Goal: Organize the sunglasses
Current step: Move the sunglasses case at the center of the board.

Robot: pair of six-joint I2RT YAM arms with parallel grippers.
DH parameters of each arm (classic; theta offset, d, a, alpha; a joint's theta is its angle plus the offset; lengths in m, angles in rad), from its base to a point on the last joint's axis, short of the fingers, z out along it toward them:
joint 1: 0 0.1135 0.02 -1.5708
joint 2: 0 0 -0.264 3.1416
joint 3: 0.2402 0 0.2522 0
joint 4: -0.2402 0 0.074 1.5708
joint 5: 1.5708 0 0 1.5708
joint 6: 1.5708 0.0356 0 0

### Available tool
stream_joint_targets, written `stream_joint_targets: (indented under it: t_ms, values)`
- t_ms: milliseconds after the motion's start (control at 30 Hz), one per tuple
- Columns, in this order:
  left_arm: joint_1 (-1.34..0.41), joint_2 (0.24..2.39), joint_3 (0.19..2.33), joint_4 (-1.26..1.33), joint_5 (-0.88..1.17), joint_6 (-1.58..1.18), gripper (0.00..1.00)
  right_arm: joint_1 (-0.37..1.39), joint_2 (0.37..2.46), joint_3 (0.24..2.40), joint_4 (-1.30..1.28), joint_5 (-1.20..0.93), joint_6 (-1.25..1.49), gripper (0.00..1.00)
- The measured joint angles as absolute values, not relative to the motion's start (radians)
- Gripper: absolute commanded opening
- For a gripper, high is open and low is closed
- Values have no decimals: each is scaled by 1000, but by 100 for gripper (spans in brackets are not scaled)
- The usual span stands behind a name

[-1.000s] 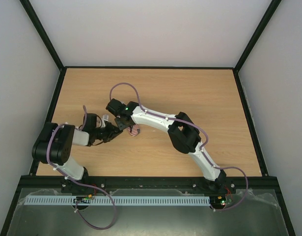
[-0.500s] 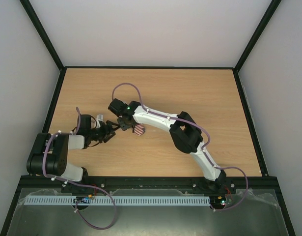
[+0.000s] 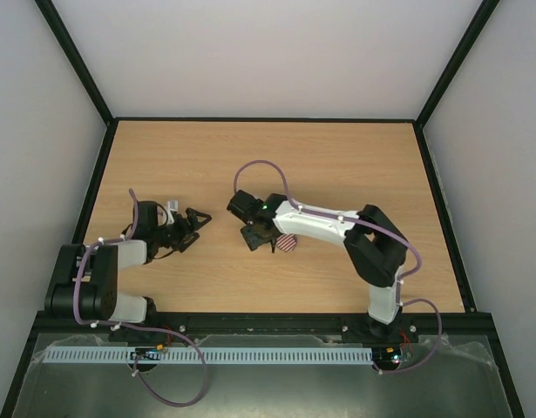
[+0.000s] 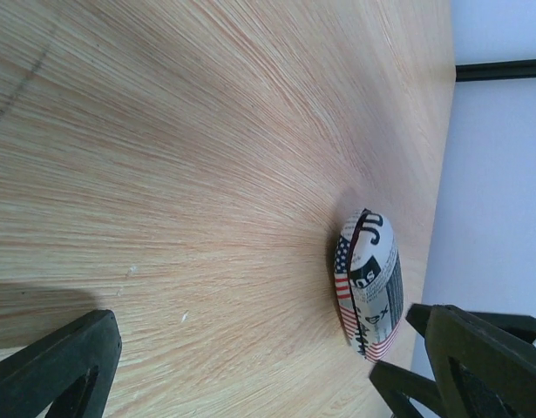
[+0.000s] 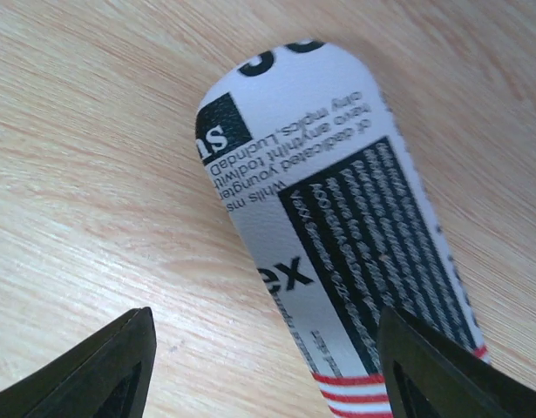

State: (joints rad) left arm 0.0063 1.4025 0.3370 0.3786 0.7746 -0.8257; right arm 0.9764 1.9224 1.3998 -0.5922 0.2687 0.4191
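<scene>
The top view looks steeply down from high behind the rig and takes in the whole table [image 3: 355, 157] from far off. The left wrist view sits low, skimming sideways across the wood past the left gripper [image 4: 268, 331] toward the case [image 4: 367, 283] at lower right. The right wrist view is close above that case, which fills its centre past the right gripper [image 5: 263, 348]; all three views share the case

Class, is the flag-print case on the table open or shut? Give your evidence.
Shut: the case lies on the table with both halves meeting along a thin seam; no interior shows.
</scene>
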Motion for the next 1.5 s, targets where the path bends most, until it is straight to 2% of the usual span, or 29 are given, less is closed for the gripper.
stream_joint_targets:
  t_ms: [167,233,367,500,667,800,1267,1500]
  values:
    - [6,1401,344,365,767,-822,99,975,1795,1308,-536,262,418,71]
    - [6,1399,344,362,765,-820,99,974,1749,1285,-510,262,419,66]
    - [6,1389,347,343,757,-817,99,967,1695,1247,-481,264,429,46]
    - [6,1364,347,310,748,-812,99,961,1628,1108,-444,249,473,40]
    - [6,1344,347,293,746,-811,99,960,1538,935,-431,207,542,40]
    - [6,1327,347,267,746,-802,99,955,1523,877,-397,188,578,40]
    - [6,1269,347,194,736,-768,99,862,1655,895,-286,163,614,40]
    - [6,1269,347,191,731,-768,99,873,1677,929,-261,139,654,50]
